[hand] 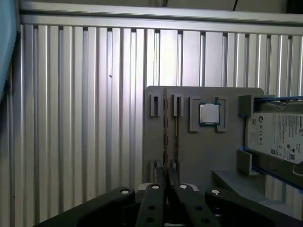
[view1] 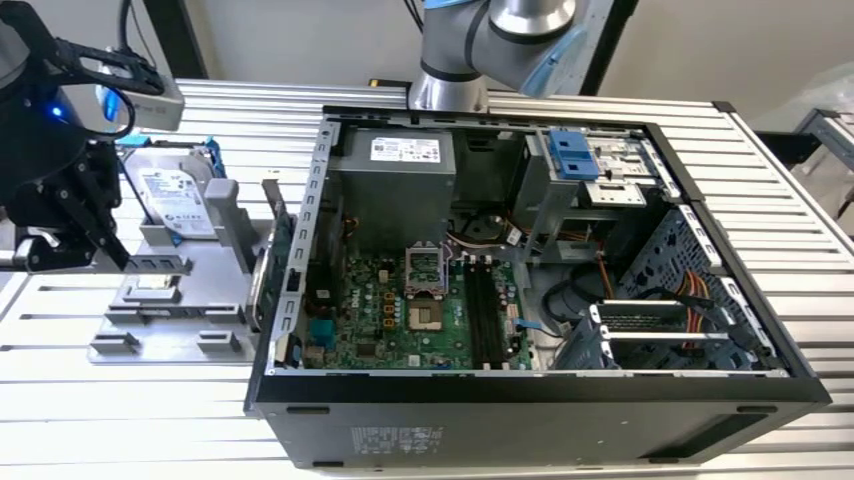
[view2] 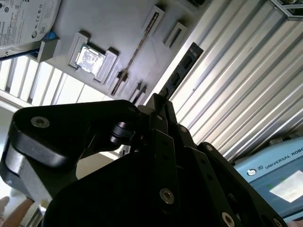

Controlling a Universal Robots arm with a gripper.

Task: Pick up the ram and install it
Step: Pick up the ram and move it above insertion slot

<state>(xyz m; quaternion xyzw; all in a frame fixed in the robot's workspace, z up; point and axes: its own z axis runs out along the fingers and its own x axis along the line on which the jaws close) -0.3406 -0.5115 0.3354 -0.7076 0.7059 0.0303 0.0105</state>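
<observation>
Fingers closed on the ram, held clear of the holder.
In the first wrist view the ram is between the fingertips, above the grey holder (hand: 208, 156) on the ribbed tabletop (hand: 71, 118), and another stick stands in a slot of the holder. A square chip (hand: 209, 114) sits beside that other stick, and a hard drive (hand: 277, 137) lies at the holder's opposite edge.

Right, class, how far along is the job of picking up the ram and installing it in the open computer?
Done: the thin green ram stick is gripped and lifted out of the grey holder tray. In hand: the black gripper holds the stick over the tray. Left: carrying it over and seating it in the long black memory slots, which look empty, inside the open computer case.
</observation>
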